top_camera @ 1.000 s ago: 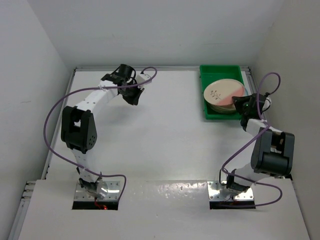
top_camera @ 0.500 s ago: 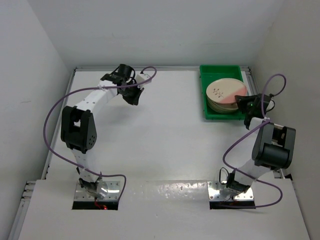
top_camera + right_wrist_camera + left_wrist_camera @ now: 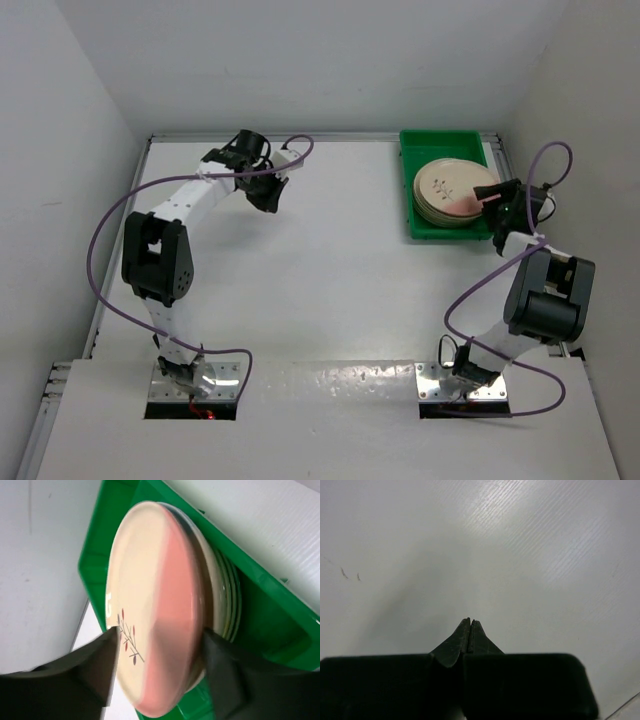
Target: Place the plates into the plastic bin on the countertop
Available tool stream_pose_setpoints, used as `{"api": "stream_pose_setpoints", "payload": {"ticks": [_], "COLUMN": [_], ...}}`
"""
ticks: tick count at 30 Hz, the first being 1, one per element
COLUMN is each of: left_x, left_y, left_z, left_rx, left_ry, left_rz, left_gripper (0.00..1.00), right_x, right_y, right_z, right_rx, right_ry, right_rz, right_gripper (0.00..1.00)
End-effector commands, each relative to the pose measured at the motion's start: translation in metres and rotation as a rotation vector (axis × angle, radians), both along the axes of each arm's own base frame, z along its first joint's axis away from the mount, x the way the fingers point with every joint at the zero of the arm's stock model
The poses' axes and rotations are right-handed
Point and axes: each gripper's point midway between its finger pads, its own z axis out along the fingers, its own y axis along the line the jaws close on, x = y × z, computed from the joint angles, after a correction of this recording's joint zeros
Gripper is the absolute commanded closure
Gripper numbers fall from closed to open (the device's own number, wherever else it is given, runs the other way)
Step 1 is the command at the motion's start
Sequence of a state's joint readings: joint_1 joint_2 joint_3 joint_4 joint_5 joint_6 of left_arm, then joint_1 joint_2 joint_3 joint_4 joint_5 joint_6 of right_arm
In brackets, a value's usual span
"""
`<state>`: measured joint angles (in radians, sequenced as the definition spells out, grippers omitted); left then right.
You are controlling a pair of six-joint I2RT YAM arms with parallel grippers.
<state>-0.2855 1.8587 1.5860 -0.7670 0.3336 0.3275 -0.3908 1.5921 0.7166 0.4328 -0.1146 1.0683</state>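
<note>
A stack of cream plates [image 3: 450, 192] lies in the green plastic bin [image 3: 440, 141] at the back right of the countertop [image 3: 330, 260]. The top plate [image 3: 150, 580] has a pink segment and a dark sprig. My right gripper [image 3: 496, 201] is at the stack's right edge, open. In the right wrist view the right gripper [image 3: 162, 642] straddles the top plate's rim, one finger over its face and the other beside the stack. My left gripper [image 3: 270, 197] hovers over the bare counter at the back left. The left wrist view shows the left gripper [image 3: 471, 622] shut on nothing.
White walls close in the counter on the left, back and right. The bin's right rim [image 3: 272, 592] sits close to the right wall. Purple cables loop from both arms.
The right gripper carried the pink plate a little further right onto the stack, then spread its jaws off the rim. The left arm has not moved.
</note>
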Motion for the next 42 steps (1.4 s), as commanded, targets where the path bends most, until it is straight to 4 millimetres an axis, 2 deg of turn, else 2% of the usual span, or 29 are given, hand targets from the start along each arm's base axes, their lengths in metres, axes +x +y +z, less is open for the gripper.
{"api": "stream_pose_setpoints", "payload": {"ticks": [1, 2, 3, 4, 6, 7, 8, 9, 10, 11, 13, 14, 16, 17, 18, 20, 21, 25, 27, 30, 31, 35, 36, 38, 42], "left_x": [0.003, 0.003, 0.003, 0.001, 0.0, 0.0, 0.0, 0.0, 0.0, 0.0, 0.002, 0.0, 0.0, 0.0, 0.0, 0.001, 0.001, 0.003, 0.003, 0.004, 0.005, 0.007, 0.007, 0.007, 0.011], "left_y": [0.001, 0.001, 0.001, 0.001, 0.0, 0.0, 0.0, 0.0, 0.0, 0.0, 0.003, 0.004, 0.004, 0.004, 0.004, 0.008, 0.008, 0.018, 0.018, 0.022, 0.025, 0.029, 0.029, 0.029, 0.033], "left_z": [0.007, 0.007, 0.007, 0.002, 0.003, 0.003, -0.001, -0.001, -0.001, -0.001, -0.006, -0.007, -0.007, -0.007, -0.007, -0.01, -0.01, -0.014, -0.014, -0.018, -0.018, -0.015, -0.019, -0.019, -0.019], "left_rx": [-0.029, -0.029, -0.029, -0.024, -0.032, -0.032, -0.029, -0.029, -0.029, -0.029, -0.026, -0.024, -0.024, -0.024, -0.024, -0.022, -0.022, -0.012, -0.012, -0.01, -0.01, -0.01, -0.008, -0.008, -0.009], "left_ry": [-0.015, -0.015, -0.015, 0.003, 0.005, 0.005, 0.014, 0.014, 0.014, 0.014, 0.024, 0.033, 0.033, 0.033, 0.033, 0.042, 0.042, 0.048, 0.048, 0.057, 0.057, 0.057, 0.066, 0.066, 0.064], "left_rz": [0.009, 0.009, 0.009, 0.009, 0.005, 0.004, 0.005, 0.005, 0.005, 0.005, 0.014, 0.014, 0.014, 0.014, 0.014, 0.024, 0.024, 0.048, 0.048, 0.057, 0.067, 0.076, 0.076, 0.076, 0.085], "left_gripper": [1.0, 1.0, 1.0, 1.0, 1.0, 1.0, 1.0, 1.0, 1.0, 1.0, 1.0, 1.0, 1.0, 1.0, 1.0, 1.0, 1.0, 1.0, 1.0, 1.0, 1.0, 1.0, 1.0, 1.0, 1.0], "right_x": [-0.001, -0.003, -0.017, -0.014, -0.02, -0.025, -0.032, -0.036, -0.037, -0.044, -0.044, -0.043, -0.035, -0.023, -0.019, -0.008, -0.003, 0.01, 0.017, 0.011, 0.009, -0.006, -0.01, -0.011, -0.008], "right_y": [-0.002, 0.0, 0.003, 0.001, -0.008, -0.005, -0.019, -0.023, -0.023, -0.035, -0.041, -0.045, -0.048, -0.049, -0.046, -0.045, -0.045, -0.045, -0.031, -0.022, -0.02, -0.024, -0.025, -0.027, -0.025], "right_z": [0.011, 0.008, -0.008, -0.002, 0.001, -0.002, 0.0, 0.0, -0.001, -0.001, -0.001, 0.002, -0.006, 0.004, -0.011, -0.008, -0.017, -0.024, -0.027, -0.033, -0.035, -0.041, -0.041, -0.039, -0.035], "right_rx": [-0.144, -0.158, -0.196, -0.233, -0.334, -0.356, -0.432, -0.456, -0.478, -0.519, -0.544, -0.558, -0.565, -0.569, -0.57, -0.571, -0.57, -0.543, -0.512, -0.5, -0.493, -0.495, -0.5, -0.497, -0.479], "right_ry": [0.089, 0.118, 0.223, 0.237, 0.313, 0.354, 0.416, 0.453, 0.481, 0.532, 0.567, 0.573, 0.594, 0.562, 0.589, 0.562, 0.568, 0.543, 0.495, 0.48, 0.485, 0.523, 0.53, 0.524, 0.511], "right_rz": [0.071, 0.083, 0.112, 0.108, 0.096, 0.104, 0.057, 0.044, 0.041, -0.014, -0.028, -0.038, -0.007, 0.0, 0.062, 0.076, 0.097, 0.131, 0.202, 0.237, 0.236, 0.195, 0.188, 0.18, 0.182], "right_gripper": [0.27, 0.26, 0.26, 0.24, 0.23, 0.22, 0.22, 0.22, 0.24, 0.31, 0.44, 0.57, 0.64, 0.64, 0.64, 0.65, 0.65, 0.65, 0.67, 0.77, 0.77, 0.88, 0.94, 0.99, 1.0]}}
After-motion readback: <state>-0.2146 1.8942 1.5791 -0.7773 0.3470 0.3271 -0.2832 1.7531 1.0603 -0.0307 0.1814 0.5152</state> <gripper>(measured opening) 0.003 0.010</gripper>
